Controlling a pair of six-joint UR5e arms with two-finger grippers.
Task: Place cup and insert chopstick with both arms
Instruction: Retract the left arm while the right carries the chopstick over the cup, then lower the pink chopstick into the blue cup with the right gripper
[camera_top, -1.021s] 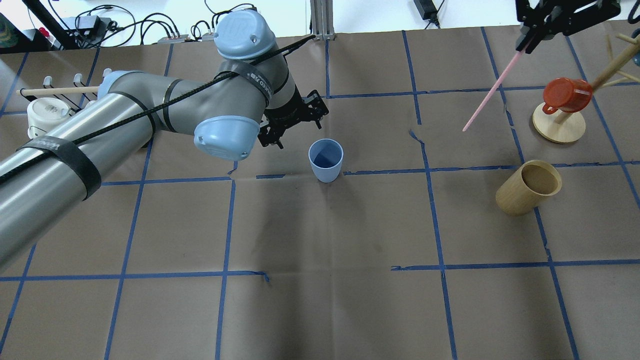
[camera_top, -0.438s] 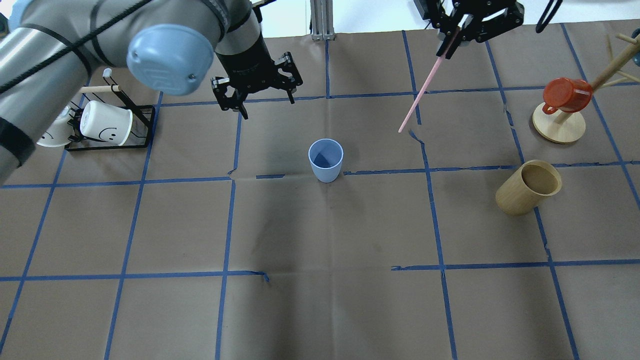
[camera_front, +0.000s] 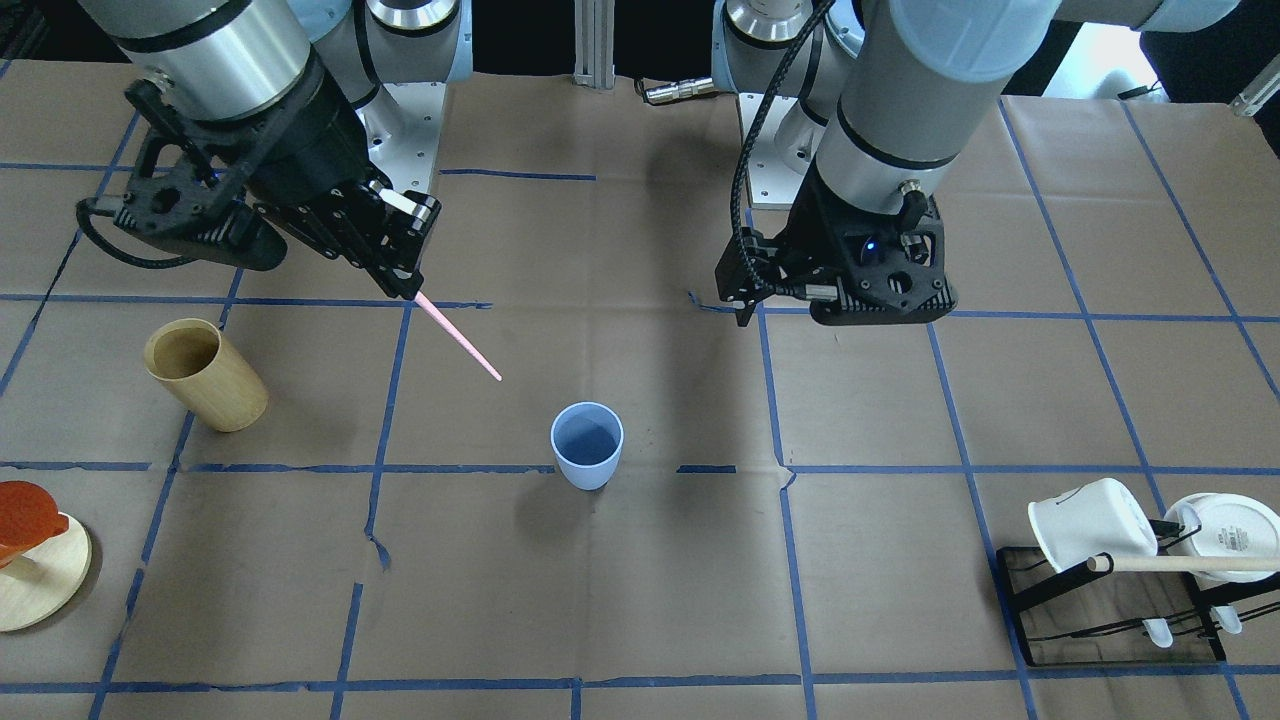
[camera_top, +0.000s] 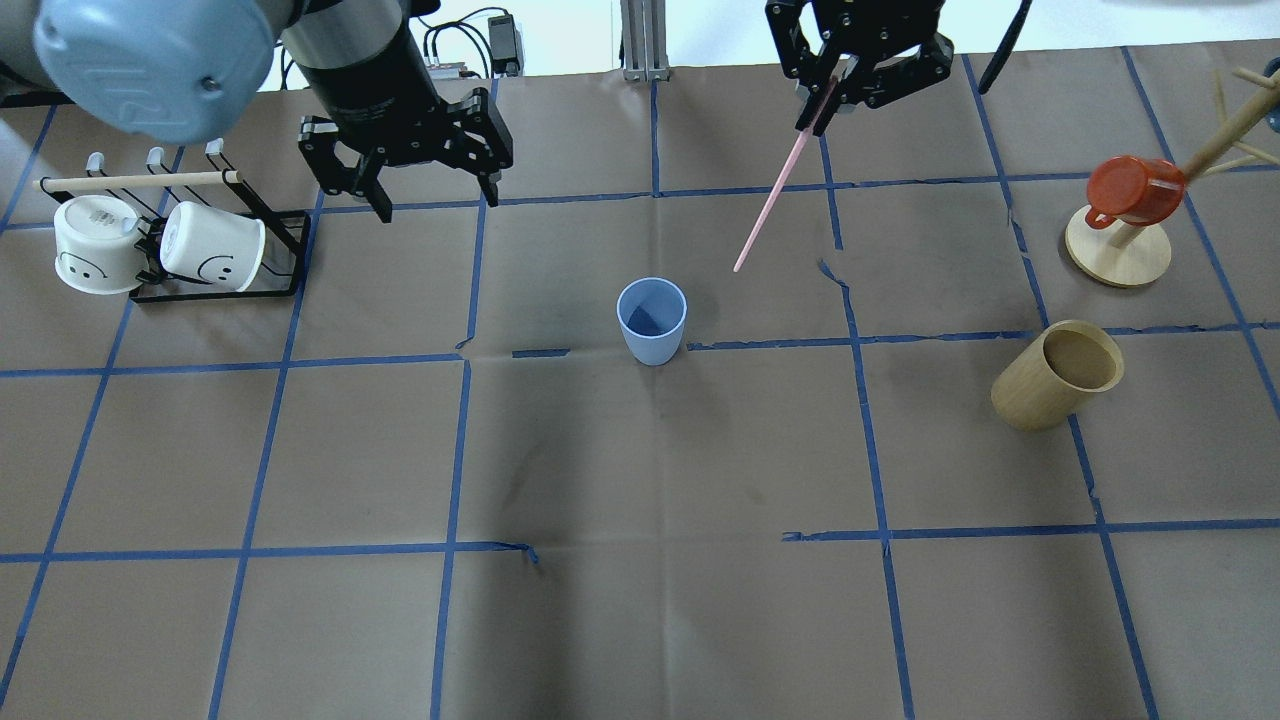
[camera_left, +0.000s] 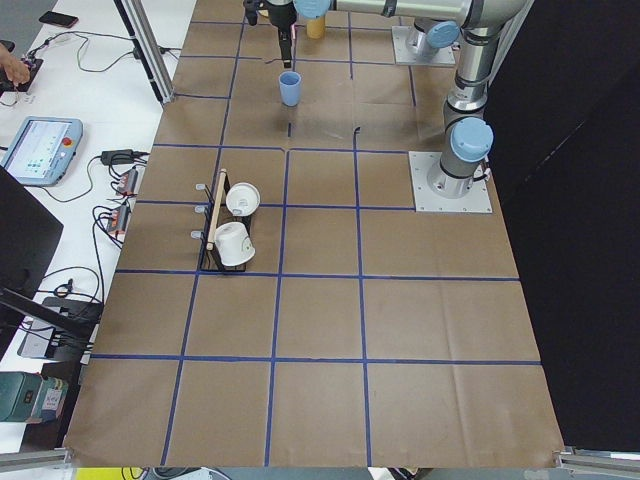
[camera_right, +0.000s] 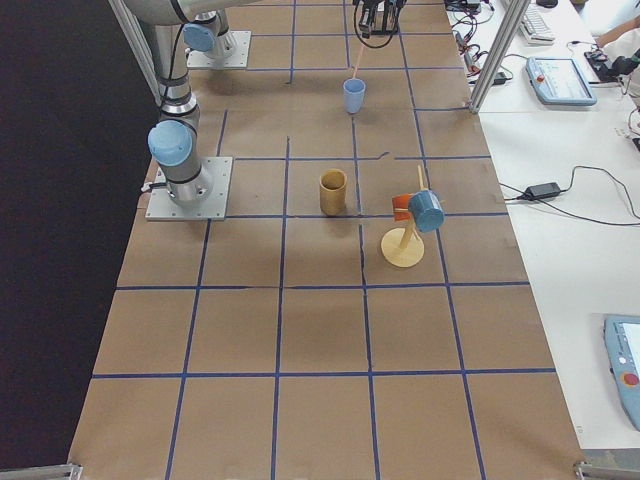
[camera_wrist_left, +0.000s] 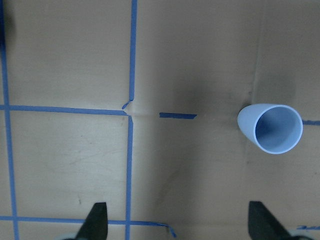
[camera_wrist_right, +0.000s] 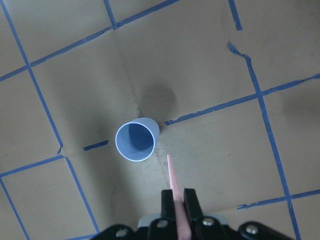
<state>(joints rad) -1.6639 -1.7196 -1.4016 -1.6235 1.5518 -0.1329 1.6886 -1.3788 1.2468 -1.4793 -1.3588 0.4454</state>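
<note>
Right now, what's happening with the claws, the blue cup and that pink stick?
Left gripper open, empty. Right gripper shut on chopstick, tip short of cup. Cup upright on table, empty. Nothing between them.

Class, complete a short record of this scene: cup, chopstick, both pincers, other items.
cup: light blue, upright, empty
chopstick: pink, held aslant, tip short of the cup
right pincer: shut on the chopstick
left pincer: open, empty, apart from the cup
other items: wooden cup, red mug, white mugs
</note>
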